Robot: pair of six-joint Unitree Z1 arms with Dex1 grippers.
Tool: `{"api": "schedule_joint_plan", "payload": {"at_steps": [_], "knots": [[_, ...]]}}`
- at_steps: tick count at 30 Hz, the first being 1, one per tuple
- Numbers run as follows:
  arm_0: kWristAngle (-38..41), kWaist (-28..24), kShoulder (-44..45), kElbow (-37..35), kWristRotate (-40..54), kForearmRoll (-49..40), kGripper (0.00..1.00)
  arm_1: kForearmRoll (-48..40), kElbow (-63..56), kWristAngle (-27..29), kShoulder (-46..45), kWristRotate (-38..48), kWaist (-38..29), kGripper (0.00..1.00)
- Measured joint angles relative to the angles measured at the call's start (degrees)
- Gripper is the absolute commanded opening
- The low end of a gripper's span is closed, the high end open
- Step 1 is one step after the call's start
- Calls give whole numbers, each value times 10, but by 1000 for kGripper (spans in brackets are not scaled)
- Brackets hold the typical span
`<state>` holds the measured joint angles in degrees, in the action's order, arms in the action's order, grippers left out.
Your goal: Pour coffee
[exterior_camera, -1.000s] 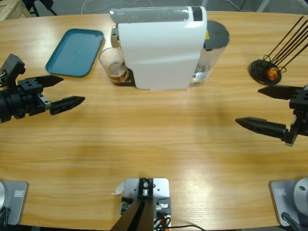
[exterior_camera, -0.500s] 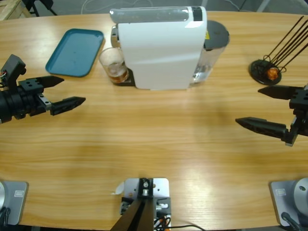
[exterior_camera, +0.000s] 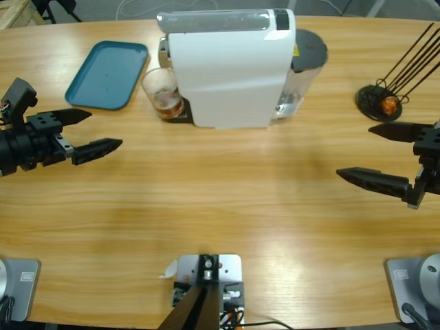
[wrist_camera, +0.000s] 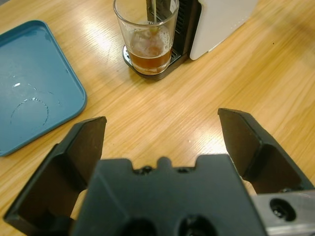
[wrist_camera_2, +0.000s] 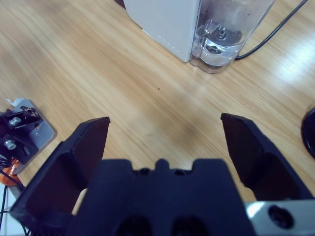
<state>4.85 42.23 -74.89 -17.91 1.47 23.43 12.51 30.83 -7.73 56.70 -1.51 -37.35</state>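
Observation:
A clear glass tumbler stands on the black drip tray under the spout of the white coffee machine. Reddish-brown coffee fills its lower part, with a thin stream falling into it. My left gripper is open over the table at the left, pointing toward the glass and well short of it. At the right edge my right gripper also stands open, facing the machine's clear water tank, with nothing between its jaws.
A teal tray lies at the back left beside the glass. A black stand of wire rods with a small orange object sits at the back right. A black cable runs from the machine.

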Motion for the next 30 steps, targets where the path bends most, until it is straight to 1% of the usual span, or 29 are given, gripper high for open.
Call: {"api": "schedule_joint_plan", "payload": {"at_steps": [1,2,3,4,5,6,8,10,13,15,19,22,26,30], "knots": [[0,0,0,0,0,0,1000,11,7,0,1,0,0,983],[0,0,0,0,0,0,1000,32,25,0,4,0,0,836],[0,0,0,0,0,0,1000,59,50,0,10,0,0,572],[0,0,0,0,0,0,1000,87,82,2,17,0,0,368],[2,0,0,0,0,0,1000,111,114,7,27,0,0,211],[4,0,0,0,0,0,1000,137,149,13,41,0,0,103],[6,0,0,0,2,0,1000,194,228,25,74,0,1,87],[7,0,0,0,3,0,1000,232,299,28,113,-8,4,0],[8,0,0,0,4,1,1000,273,405,29,178,-22,17,0],[9,0,0,0,5,1,1000,309,480,40,221,-34,25,0],[10,0,0,0,5,1,1000,388,656,91,323,-54,47,0],[10,0,0,0,5,1,1000,429,760,127,393,-64,54,0],[10,0,0,0,6,1,1000,463,828,136,464,-69,55,0],[10,0,0,0,6,1,1000,474,844,137,510,-68,36,0]]}}
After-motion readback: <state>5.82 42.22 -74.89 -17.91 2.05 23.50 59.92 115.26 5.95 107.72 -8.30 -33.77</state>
